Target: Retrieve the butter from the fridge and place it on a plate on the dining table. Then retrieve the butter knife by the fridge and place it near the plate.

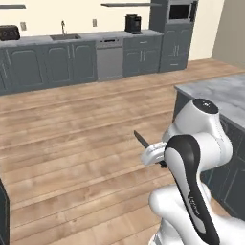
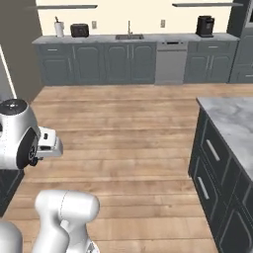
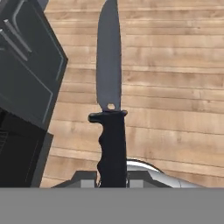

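Left base view: gripper (image 1: pixel 160 160) closed on the butter knife (image 1: pixel 141 139), dark blade sticking out from the jaws, up and to the left, over the wooden floor (image 1: pixel 72 134); marble-topped dining table (image 1: pixel 222 93) off to the gripper's right and a little beyond it; dishwasher (image 1: pixel 109 58) and dark grey cabinets (image 1: pixel 48 64) far ahead along the back wall, sink (image 1: pixel 64 37) and coffee machine (image 1: pixel 132 23) on the counter above them. Right base view: hand's white end (image 2: pixel 49 142) at the left edge, fingers hidden behind the arm; dining table (image 2: pixel 232 116) well off to the right, dark drawers (image 2: pixel 212 163) under its top; toaster (image 2: pixel 79 30) on the far counter. Hand view: butter knife (image 3: pixel 111 131) upright in the middle, black handle clamped at the bottom between the finger tips, grey blade pointing straight away over floor planks; dark panelled cabinet (image 3: pixel 26 74) to the left of the blade.
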Controlling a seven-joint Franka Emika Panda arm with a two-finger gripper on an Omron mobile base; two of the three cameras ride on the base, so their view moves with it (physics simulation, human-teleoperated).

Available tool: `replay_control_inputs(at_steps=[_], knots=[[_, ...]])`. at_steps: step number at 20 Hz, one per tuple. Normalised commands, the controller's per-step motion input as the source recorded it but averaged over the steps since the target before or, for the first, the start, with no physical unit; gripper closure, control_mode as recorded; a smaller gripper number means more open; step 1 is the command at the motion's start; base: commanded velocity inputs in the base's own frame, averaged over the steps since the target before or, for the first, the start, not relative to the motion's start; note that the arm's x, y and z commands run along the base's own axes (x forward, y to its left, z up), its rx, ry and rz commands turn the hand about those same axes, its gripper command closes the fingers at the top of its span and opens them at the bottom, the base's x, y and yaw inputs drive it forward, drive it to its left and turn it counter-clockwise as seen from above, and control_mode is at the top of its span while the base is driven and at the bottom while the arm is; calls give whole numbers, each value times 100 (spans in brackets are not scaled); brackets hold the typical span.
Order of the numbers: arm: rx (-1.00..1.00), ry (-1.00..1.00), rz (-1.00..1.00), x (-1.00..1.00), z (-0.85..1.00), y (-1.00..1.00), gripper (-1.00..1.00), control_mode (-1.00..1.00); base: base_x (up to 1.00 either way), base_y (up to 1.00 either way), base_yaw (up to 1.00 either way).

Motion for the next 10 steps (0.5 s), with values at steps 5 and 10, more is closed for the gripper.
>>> replay_control_inputs(at_steps=[5,10], knots=[[0,0,0,0,0,0,100,100,100,0,-24],[0,0,0,0,0,0,100,100,100,0,-22]])
